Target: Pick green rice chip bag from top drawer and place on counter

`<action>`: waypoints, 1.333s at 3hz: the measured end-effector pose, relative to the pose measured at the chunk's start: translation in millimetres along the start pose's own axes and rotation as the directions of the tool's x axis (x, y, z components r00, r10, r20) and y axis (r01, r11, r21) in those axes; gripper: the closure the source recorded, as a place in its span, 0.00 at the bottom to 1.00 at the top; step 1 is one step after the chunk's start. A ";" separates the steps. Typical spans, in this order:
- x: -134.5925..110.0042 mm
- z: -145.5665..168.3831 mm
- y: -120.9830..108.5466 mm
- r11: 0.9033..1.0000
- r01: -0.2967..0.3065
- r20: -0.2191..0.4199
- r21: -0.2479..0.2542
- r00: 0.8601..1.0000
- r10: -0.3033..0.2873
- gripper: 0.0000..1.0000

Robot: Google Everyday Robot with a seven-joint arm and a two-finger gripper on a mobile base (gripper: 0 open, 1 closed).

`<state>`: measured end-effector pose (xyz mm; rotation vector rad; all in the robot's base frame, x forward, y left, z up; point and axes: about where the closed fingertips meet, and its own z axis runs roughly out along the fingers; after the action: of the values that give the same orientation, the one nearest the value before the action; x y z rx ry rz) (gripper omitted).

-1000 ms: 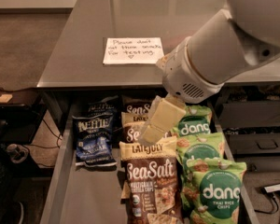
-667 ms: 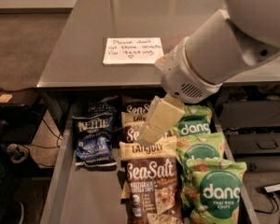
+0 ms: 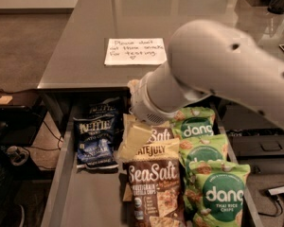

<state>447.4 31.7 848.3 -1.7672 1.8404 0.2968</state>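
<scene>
A: Gripper [image 3: 135, 138] status?
B: Low over the brown snack bags [image 3: 154, 188] in the top drawer [image 3: 90, 197], can't tell if spread or pinching. Green rice chip bags [image 3: 222, 195] just right of it, counter [image 3: 85, 46] with note [image 3: 135, 51] farther back.

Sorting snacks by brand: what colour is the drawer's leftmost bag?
The leftmost bag is dark blue with white lettering, seen in the camera view; the gripper hangs just right of it.

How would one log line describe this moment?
gripper: over brown snack bags in top drawer | green rice chip bags: not yet picked | counter: bears note
</scene>
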 end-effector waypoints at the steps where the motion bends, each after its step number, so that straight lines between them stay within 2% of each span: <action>1: -11.8 58.3 0.1 0.999 0.041 0.023 -0.003 0.999 -0.041 0.00; 2: -18.4 102.4 -0.1 0.999 0.038 0.016 0.001 0.999 -0.038 0.00; 3: -23.4 143.6 2.3 1.000 0.008 0.006 -0.011 1.000 -0.008 0.00; 4: -25.4 171.5 2.5 1.000 0.003 0.004 -0.026 1.000 -0.003 0.00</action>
<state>485.7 143.5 721.5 -1.7853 1.8394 0.3242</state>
